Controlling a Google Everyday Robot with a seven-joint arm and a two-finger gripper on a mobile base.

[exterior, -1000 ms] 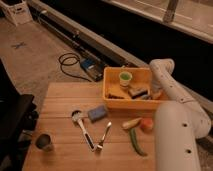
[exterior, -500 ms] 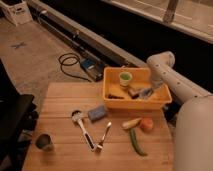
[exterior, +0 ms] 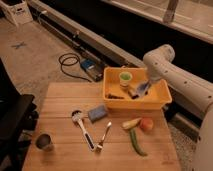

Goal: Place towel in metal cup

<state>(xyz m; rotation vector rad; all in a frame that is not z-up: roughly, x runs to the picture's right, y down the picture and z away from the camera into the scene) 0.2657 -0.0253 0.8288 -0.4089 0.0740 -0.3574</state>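
The metal cup stands upright at the front left corner of the wooden table, far from the arm. My gripper is over the yellow bin at the back right of the table. A pale grey-blue patch, apparently the towel, lies right at the gripper's tip over the bin. The gripper holds it. The white arm comes in from the right.
The bin also holds a light green cup and a few small brownish and dark items. On the table lie a blue sponge block, a brush, a fork, a yellowish vegetable, a tomato and a green pepper.
The arm has swung away from the foreground and reached over the bin. The gripper has risen over the bin's right half. The things on the table have not moved.
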